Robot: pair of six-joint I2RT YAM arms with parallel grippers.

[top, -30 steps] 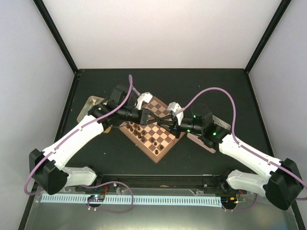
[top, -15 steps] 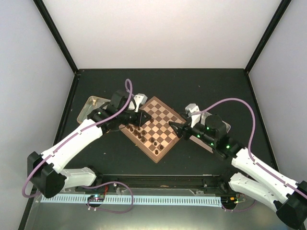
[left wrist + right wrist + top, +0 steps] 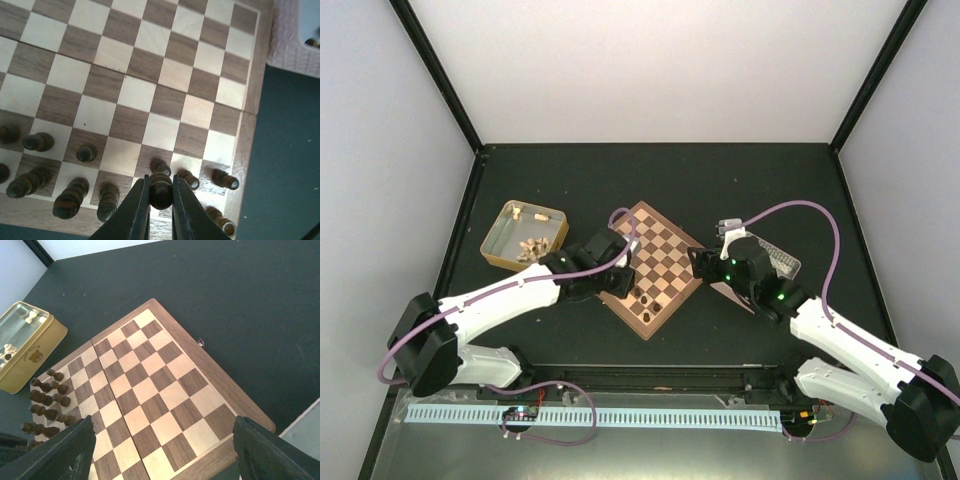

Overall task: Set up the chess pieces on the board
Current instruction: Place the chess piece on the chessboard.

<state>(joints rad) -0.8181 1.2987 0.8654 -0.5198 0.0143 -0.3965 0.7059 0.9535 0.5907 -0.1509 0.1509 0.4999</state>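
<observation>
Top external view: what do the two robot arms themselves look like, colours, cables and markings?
Both the left arm and right arm have white link shells, black joint housings and a looping purple cable. Green indicator lights glow on the right arm. Fingers are black, tapered.

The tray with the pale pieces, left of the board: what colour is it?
The tray is gold outside; the right wrist view shows it best.

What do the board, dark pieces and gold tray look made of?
Board: wood by the look, grain visible in pale and brown squares, satin finish.
Dark pieces: probably turned wood, dark stain, ringed shapes, slight gloss.
Gold tray: likely thin metal, gold-coloured wall, shiny reflective inside.
</observation>
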